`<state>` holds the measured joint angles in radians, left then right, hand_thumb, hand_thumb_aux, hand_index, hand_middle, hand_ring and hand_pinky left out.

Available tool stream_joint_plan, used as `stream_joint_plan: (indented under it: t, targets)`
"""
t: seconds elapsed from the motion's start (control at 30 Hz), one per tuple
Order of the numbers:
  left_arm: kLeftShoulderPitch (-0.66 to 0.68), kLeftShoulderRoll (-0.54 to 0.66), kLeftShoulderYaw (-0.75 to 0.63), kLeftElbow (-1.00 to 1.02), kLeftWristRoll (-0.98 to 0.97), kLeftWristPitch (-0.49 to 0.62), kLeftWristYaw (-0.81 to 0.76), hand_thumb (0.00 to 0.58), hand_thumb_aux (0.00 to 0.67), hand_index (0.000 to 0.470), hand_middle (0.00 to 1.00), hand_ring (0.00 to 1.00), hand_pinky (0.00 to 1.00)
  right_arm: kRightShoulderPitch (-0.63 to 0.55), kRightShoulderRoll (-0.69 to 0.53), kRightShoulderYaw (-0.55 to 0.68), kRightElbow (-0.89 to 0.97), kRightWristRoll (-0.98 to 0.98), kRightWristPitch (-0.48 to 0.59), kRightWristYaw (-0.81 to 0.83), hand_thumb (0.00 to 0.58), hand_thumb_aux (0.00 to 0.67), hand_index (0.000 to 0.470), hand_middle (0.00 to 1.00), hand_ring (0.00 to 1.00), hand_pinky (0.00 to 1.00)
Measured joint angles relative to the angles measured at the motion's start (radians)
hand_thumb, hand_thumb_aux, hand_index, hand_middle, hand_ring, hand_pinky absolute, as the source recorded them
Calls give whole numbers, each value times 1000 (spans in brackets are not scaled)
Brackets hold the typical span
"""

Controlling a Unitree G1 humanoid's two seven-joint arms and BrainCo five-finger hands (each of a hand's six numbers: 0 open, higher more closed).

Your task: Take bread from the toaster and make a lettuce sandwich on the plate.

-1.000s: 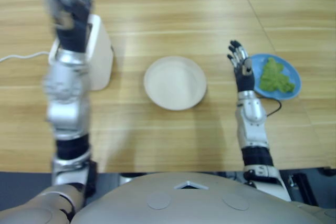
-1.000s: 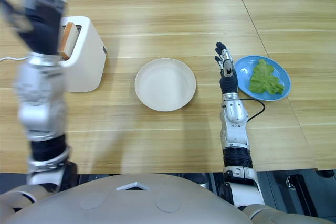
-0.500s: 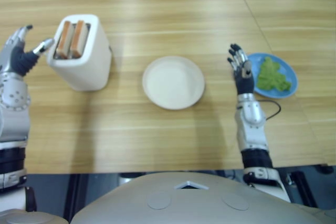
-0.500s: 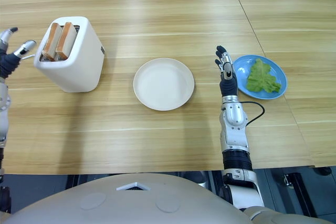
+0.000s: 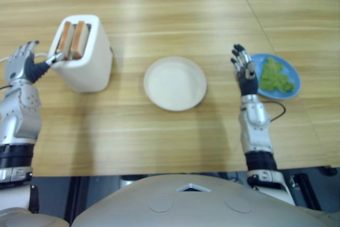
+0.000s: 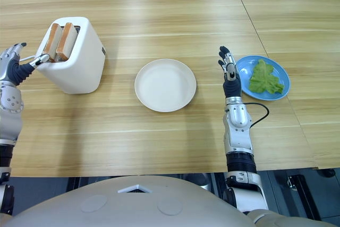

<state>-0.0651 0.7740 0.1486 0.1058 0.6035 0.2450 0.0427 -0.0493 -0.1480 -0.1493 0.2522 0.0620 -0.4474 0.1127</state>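
Light wooden table (image 6: 159,3), boards running side to side, one seam crossing toward the right. At the left, white toaster (image 6: 79,65) with two slices of bread (image 6: 58,42) upright in its slots, side by side, brown crusts showing above the top. Just left of the toaster, left hand (image 6: 11,66), fingers spread and uncurled, gripping nothing, one fingertip stretched to the toaster's upper left edge close by the nearer slice; actual contact there too fine to tell. Near the middle of the table, round cream plate (image 6: 164,85), well apart from the toaster. Farther right, small blue plate (image 6: 243,78) with a green lettuce (image 6: 264,77) leaf lying flat on it. Between the two plates, just beside the blue plate's left rim, right hand (image 6: 228,73) held nearly level above the table, fingers straight and fairly close together, clasping nothing. Thin black cable (image 6: 260,111) looping in the air by the right forearm, just below the blue plate.
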Motion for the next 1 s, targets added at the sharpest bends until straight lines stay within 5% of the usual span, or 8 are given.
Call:
stream_joint_plan:
  t: [0.5, 1.0]
  targets:
    - [-22, -3, -62, -69, 145, 94, 27, 0, 0, 0, 0, 0, 0, 3, -2, 1, 0, -1, 15, 0, 0, 0, 0, 0, 0, 0]
    - [-109, -1, -132, 85, 220, 123, 50, 0, 0, 0, 0, 0, 0, 14, -6, 1, -31, -1, 23, -1, 0, 0, 0, 0, 0, 0]
